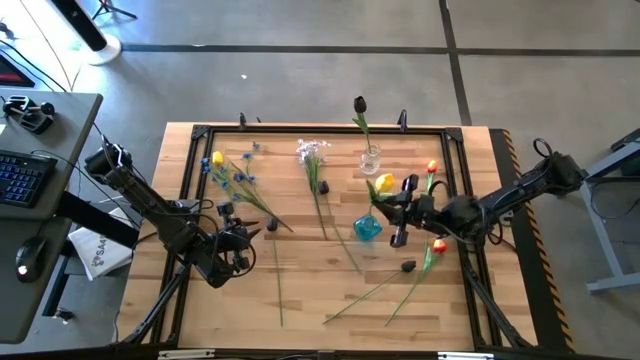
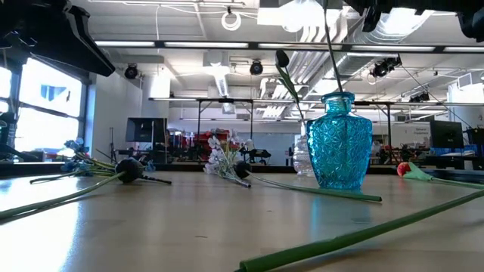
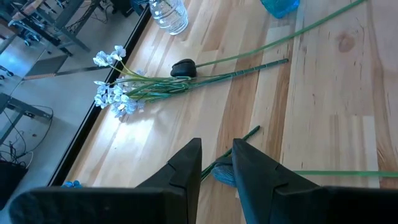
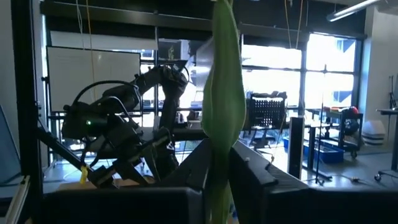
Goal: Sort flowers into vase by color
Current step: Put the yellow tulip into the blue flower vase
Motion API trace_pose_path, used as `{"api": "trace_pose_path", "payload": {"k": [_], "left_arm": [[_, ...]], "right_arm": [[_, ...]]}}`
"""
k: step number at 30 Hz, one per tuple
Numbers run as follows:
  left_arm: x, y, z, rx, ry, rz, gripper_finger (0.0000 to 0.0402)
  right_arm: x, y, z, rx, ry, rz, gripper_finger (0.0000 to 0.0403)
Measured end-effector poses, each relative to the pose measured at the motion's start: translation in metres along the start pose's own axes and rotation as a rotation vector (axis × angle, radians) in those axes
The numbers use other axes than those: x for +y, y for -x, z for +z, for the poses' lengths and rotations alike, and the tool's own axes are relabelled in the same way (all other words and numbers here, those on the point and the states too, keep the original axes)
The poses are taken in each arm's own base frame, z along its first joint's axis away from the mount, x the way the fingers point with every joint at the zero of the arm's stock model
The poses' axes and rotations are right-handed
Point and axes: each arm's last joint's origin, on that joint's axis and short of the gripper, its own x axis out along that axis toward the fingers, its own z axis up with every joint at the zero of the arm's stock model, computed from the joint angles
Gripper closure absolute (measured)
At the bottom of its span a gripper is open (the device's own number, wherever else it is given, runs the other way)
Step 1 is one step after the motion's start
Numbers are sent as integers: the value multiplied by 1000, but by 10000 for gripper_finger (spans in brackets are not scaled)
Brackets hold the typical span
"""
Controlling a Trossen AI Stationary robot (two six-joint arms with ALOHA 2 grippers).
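Pale wooden bench point(image 1: 300, 290) boards, framed in black rail, carry the whole scene, with grey floor around them. At the right gripper point(image 1: 405, 205), above the blue vase point(image 1: 367, 228), the fingers point(image 4: 249, 168) close narrowly around a green stem and leaf point(image 4: 222, 93) that stands upright between them; its yellow flower point(image 1: 384, 183) shows just beside the gripper from above. The stem point(image 2: 330, 45) drops into the neck of the blue vase, as seen from bench height. Just behind the blue vase stands a clear vase point(image 1: 371, 158) holding a near-black flower point(image 1: 359, 104).

At the left gripper point(image 1: 240, 250), low over the left half of the bench, the fingers point(image 3: 186, 168) stand a narrow gap apart and hold nothing; a stem end and a near-black flower head point(image 3: 222, 173) lie on the boards just beyond them.

Outward, a pale lilac-white spray point(image 1: 312, 150) and a dark flower head point(image 1: 322, 187) lie mid-bench. Blue and yellow flowers point(image 1: 228, 170) lie towards the far left corner. Orange-red flowers point(image 1: 438, 245) lie to the right of the blue vase.
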Motion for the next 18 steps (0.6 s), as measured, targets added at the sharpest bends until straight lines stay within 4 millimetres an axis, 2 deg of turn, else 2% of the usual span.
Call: {"api": "trace_pose_path", "payload": {"k": [5, 12, 18], "left_arm": [[0, 0, 0, 0, 0, 0, 324], [0, 0, 0, 0, 0, 0, 324], [0, 0, 0, 0, 0, -1, 324]], "right_arm": [[0, 0, -4, 43, 5, -41, 315], [5, 6, -8, 114, 37, -141, 219], [14, 15, 2, 179, 92, -216, 173]]}}
